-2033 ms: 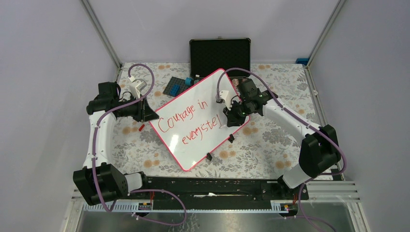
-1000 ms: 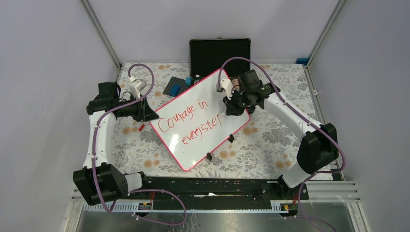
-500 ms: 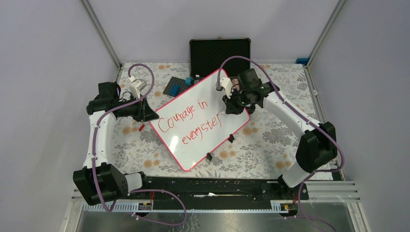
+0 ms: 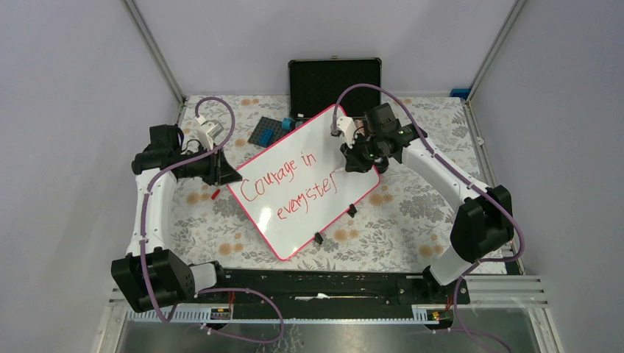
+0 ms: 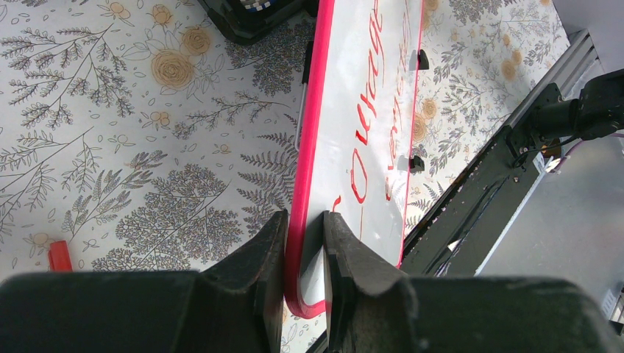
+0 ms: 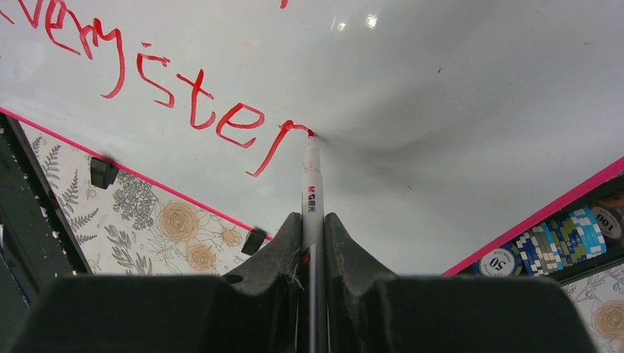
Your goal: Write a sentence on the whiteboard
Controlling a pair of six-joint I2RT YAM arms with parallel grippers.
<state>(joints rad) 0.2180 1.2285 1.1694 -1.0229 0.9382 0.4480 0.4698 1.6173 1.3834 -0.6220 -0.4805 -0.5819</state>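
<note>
Floral surface (image 4: 397,220) filled the overhead view, where we saw the whiteboard (image 4: 320,140) lying diagonally at centre, the sentence (image 4: 283,180) across it.

At the left wrist, our left claw (image 5: 305,220) pinched the pink frame narrowly, steadying it.

At the right wrist, our right claw (image 6: 313,219) clamped the marker (image 6: 312,184), tip touching the board to write.

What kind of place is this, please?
Probably a robot test cell: grey walls on metal posts enclose a floral tablecloth, and the left arm and right arm, bolted to a black rail, handle a whiteboard.
</note>
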